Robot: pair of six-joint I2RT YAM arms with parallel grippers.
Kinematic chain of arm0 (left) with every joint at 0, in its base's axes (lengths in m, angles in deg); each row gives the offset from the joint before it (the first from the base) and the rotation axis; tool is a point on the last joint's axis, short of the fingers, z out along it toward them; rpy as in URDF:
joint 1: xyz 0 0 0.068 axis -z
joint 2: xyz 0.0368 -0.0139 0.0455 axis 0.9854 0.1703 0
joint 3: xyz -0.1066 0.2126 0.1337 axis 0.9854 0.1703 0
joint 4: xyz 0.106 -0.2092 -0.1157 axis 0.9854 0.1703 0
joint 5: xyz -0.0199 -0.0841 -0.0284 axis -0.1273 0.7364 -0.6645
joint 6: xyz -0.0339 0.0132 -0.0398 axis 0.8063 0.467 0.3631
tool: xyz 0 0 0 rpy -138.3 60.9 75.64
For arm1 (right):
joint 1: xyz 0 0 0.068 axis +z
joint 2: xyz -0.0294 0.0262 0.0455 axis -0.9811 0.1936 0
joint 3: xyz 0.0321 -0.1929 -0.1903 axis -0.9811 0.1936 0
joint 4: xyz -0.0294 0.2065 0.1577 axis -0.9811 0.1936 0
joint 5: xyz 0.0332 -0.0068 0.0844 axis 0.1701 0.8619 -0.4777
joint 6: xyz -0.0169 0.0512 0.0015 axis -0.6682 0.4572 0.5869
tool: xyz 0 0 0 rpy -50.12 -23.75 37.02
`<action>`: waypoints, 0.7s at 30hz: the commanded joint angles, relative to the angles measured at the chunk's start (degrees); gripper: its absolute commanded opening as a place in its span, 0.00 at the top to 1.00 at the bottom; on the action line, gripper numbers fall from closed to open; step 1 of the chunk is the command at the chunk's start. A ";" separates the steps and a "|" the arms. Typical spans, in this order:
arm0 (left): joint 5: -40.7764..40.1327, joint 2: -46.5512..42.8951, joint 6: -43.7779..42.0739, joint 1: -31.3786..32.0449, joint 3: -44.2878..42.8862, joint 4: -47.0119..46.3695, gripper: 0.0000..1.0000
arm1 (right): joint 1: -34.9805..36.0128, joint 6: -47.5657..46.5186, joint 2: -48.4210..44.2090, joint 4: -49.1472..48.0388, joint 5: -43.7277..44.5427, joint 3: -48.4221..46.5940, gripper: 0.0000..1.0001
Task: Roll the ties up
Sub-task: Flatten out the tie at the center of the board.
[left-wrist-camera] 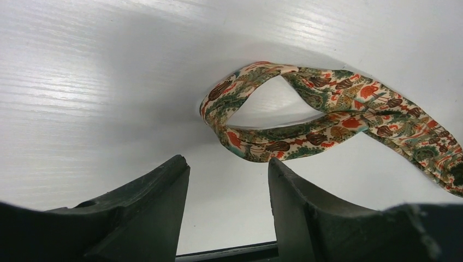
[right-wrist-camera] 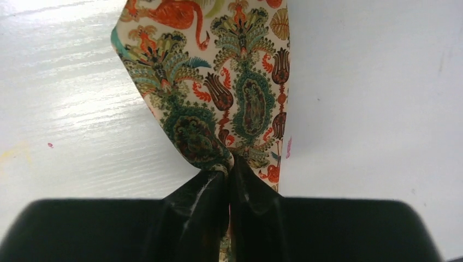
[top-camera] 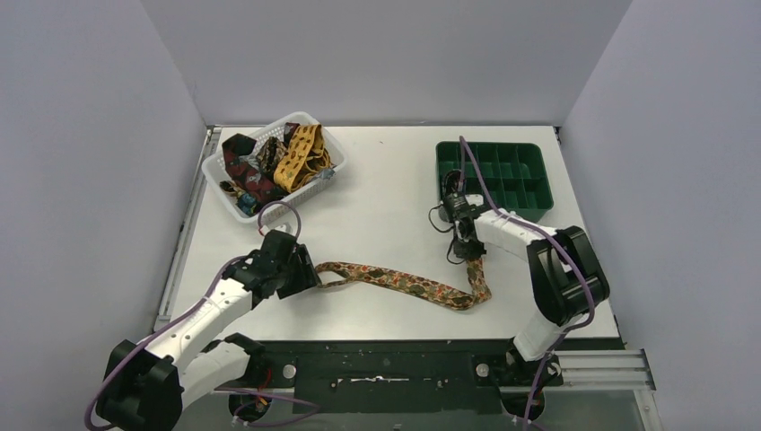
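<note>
White arms (top-camera: 205, 314), black joints (top-camera: 565, 269), purple cables (top-camera: 473, 169)

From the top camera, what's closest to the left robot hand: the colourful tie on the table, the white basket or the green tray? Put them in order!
From the left gripper:
1. Multicolour tie, its end right beside it.
2. White basket, further back, left side.
3. Green compartment tray, far across, back right.

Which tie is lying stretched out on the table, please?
The orange-and-green patterned tie; the dark red tie and mustard yellow tie are heaped in the white basket.
</note>
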 commanded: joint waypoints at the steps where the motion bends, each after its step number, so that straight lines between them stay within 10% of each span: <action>1: 0.49 0.43 -1.54 -0.57 -2.92 -1.86 0.47 | -2.49 -2.29 0.73 -8.69 -14.15 6.09 1.00; 10: 1.61 -1.30 -1.73 -1.47 -2.80 -2.91 0.36 | -5.36 1.38 -17.33 -11.55 -19.33 7.49 1.00; 21: 5.13 -1.52 -3.13 -3.84 -2.58 -3.77 0.36 | -31.18 18.85 -41.17 -25.81 -39.18 31.89 1.00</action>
